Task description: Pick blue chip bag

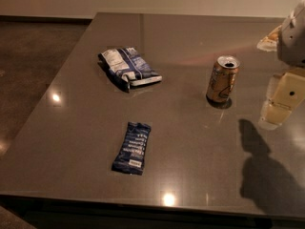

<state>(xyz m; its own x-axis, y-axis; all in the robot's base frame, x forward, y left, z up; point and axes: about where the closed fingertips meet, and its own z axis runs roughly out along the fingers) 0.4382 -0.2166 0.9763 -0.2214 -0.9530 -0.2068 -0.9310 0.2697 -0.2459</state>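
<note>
The blue chip bag (127, 67) lies on the grey table (181, 142) at the back left, wrinkly dark-blue and white with a white label panel and a white sealed edge. My gripper (281, 101) is at the right edge of the view, above the table, well to the right of the bag and just right of a can. It holds nothing that I can see.
A narrow flat dark-blue bar wrapper (132, 148) lies near the front middle. An open gold can (222, 80) stands upright at the centre right. The gripper's shadow (262, 171) falls on the front right. The floor lies left of the table's edge.
</note>
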